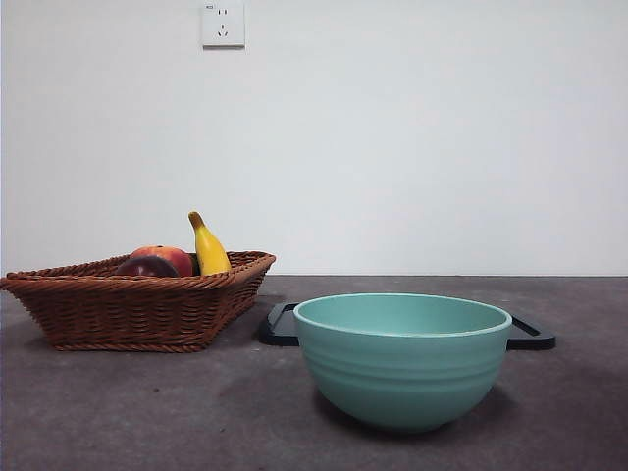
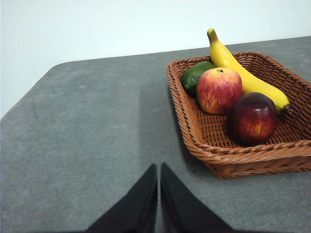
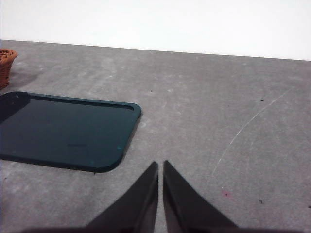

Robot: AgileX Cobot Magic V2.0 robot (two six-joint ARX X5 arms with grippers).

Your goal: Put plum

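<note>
The plum point(image 2: 252, 118) is a dark maroon round fruit lying in the brown wicker basket point(image 2: 204, 145), beside a red-orange apple point(image 2: 218, 90). From the front the plum point(image 1: 147, 267) peeks over the basket point(image 1: 137, 309) rim at the left. My left gripper point(image 2: 159, 167) is shut, hanging over bare table a short way from the basket's near corner. My right gripper point(image 3: 160, 165) is shut too, above the table beside a dark tray point(image 3: 63, 131). Neither arm shows in the front view.
A yellow banana point(image 2: 243, 73) and a green fruit point(image 2: 194, 75) share the basket. A teal bowl point(image 1: 402, 358) stands front and centre, with the flat dark tray point(image 1: 280, 324) behind it. A wall runs along the table's far edge.
</note>
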